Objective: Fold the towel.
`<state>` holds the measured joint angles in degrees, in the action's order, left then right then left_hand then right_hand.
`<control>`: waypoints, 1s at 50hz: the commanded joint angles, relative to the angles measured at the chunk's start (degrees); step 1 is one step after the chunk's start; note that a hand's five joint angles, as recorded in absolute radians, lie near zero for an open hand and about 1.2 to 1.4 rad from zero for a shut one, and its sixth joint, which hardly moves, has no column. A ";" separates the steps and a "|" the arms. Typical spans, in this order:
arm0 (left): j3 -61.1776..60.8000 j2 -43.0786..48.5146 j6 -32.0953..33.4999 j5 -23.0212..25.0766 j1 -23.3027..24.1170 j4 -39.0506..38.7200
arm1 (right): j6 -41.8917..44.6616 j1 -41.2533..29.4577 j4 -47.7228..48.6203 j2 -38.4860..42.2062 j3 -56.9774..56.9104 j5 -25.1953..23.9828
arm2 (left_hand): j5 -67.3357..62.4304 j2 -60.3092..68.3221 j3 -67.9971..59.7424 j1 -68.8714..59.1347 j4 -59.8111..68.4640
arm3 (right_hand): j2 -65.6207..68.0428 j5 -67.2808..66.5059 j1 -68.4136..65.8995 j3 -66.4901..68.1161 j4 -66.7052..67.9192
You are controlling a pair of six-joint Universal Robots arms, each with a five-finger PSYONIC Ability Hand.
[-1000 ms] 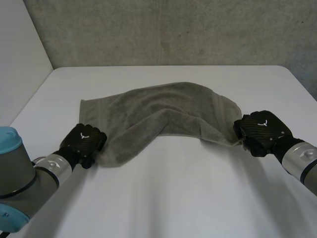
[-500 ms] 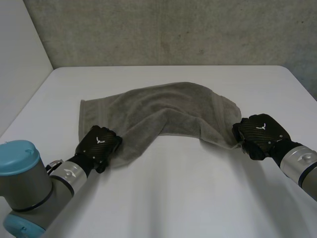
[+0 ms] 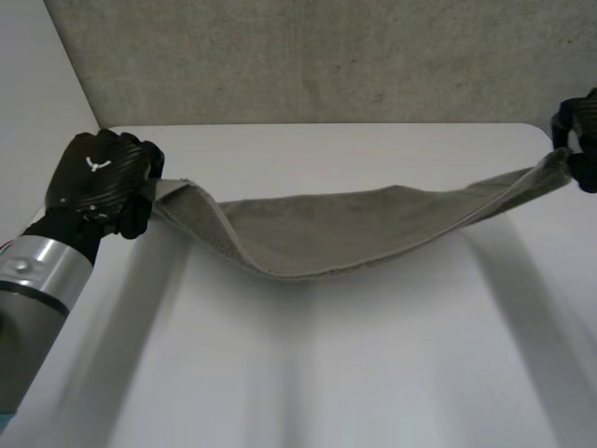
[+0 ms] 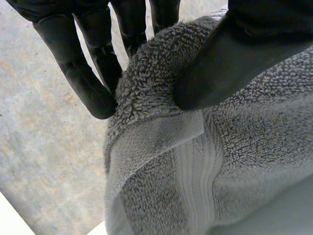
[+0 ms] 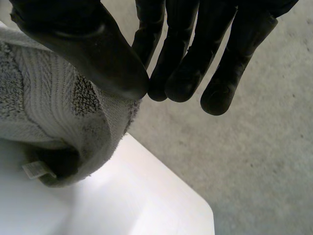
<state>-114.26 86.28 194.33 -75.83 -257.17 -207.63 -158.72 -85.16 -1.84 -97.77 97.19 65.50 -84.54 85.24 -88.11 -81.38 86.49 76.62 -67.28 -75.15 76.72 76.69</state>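
Both towel [image 3: 326,238] ends hang pinched; left robot hand [image 3: 98,177] grips one; right robot hand [image 3: 586,126], partly cut off, the other

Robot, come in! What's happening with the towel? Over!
Left robot hand pinches towel at one end, right robot hand at the other. Towel strung between, middle sagging. Nothing in the way.

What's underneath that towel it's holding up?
The towel, pinched at its ends by the left hand and right hand, sags over bare white table. The strip of table behind its lowest fold is covered.
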 commanded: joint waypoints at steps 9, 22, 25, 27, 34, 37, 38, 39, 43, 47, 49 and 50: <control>-8.26 -3.40 -2.20 6.57 -5.89 11.81 | 12.99 8.43 -14.76 -0.14 0.02 -3.27 | 14.54 -5.24 8.11 1.38 -6.49 | 3.38 -2.72 -4.85 3.28 3.31; 1.85 -4.37 -1.06 8.51 -7.55 14.45 | 13.17 7.39 -14.51 5.01 -6.65 -3.90 | 14.54 -5.24 8.11 1.38 -6.49 | 3.38 -2.72 -4.85 3.28 3.31; 8.44 4.25 -0.88 6.40 -5.97 16.29 | 13.61 0.39 -15.55 13.96 -12.95 0.30 | 14.54 -5.24 8.11 1.38 -6.49 | 3.38 -2.72 -4.85 3.28 3.31; 17.53 14.92 -0.18 2.38 -2.21 22.06 | 13.79 -4.57 -16.79 18.14 -17.03 4.10 | 14.54 -5.24 8.11 1.38 -6.49 | 3.38 -2.72 -4.85 3.28 3.31; 37.75 32.60 4.38 -4.76 0.62 35.60 | 20.54 -17.57 -22.42 37.35 -36.15 19.47 | 14.54 -5.24 8.11 1.38 -6.49 | 3.38 -2.72 -4.85 3.28 3.31; 46.54 36.75 5.18 -5.12 1.14 38.26 | 21.52 -18.20 -22.33 40.55 -40.76 20.63 | 14.54 -5.24 8.11 1.38 -6.49 | 3.38 -2.72 -4.85 3.28 3.31; 46.59 36.77 5.19 -5.12 1.15 38.27 | 21.78 -18.28 -22.24 43.34 -45.90 21.50 | 14.54 -5.24 8.11 1.38 -6.49 | 3.38 -2.72 -4.85 3.28 3.31; 51.33 37.73 5.19 -5.12 1.41 38.18 | 21.26 -18.46 -21.63 45.72 -51.69 21.77 | 14.54 -5.24 8.11 1.38 -6.49 | 3.38 -2.72 -4.85 3.28 3.31; 66.40 38.17 3.79 -5.03 1.76 35.73 | 18.36 -19.16 -16.79 48.64 -63.44 22.65 | 14.54 -5.24 8.11 1.38 -6.49 | 3.38 -2.72 -4.85 3.28 3.31; 74.89 37.47 -0.70 -5.12 2.29 30.36 | 10.91 -20.92 -0.77 47.42 -68.98 23.62 | 14.54 -5.24 8.11 1.38 -6.49 | 3.38 -2.72 -4.85 3.28 3.31; 77.61 36.68 -3.87 -5.20 2.29 27.19 | 9.24 -20.92 4.86 44.54 -66.89 23.09 | 14.54 -5.24 8.11 1.38 -6.49 | 3.38 -2.72 -4.85 3.28 3.31; 78.92 35.55 -7.17 -5.29 1.51 24.23 | 8.00 -20.49 9.88 41.03 -63.47 22.91 | 14.54 -5.24 8.11 1.38 -6.49 | 3.38 -2.72 -4.85 3.28 3.31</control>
<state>-44.18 124.67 195.79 -81.17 -255.13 -174.14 -143.83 -105.60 -10.78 -49.35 30.86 89.07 -84.55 85.24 -88.33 -81.38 86.48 76.62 -67.28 -75.15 76.72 76.69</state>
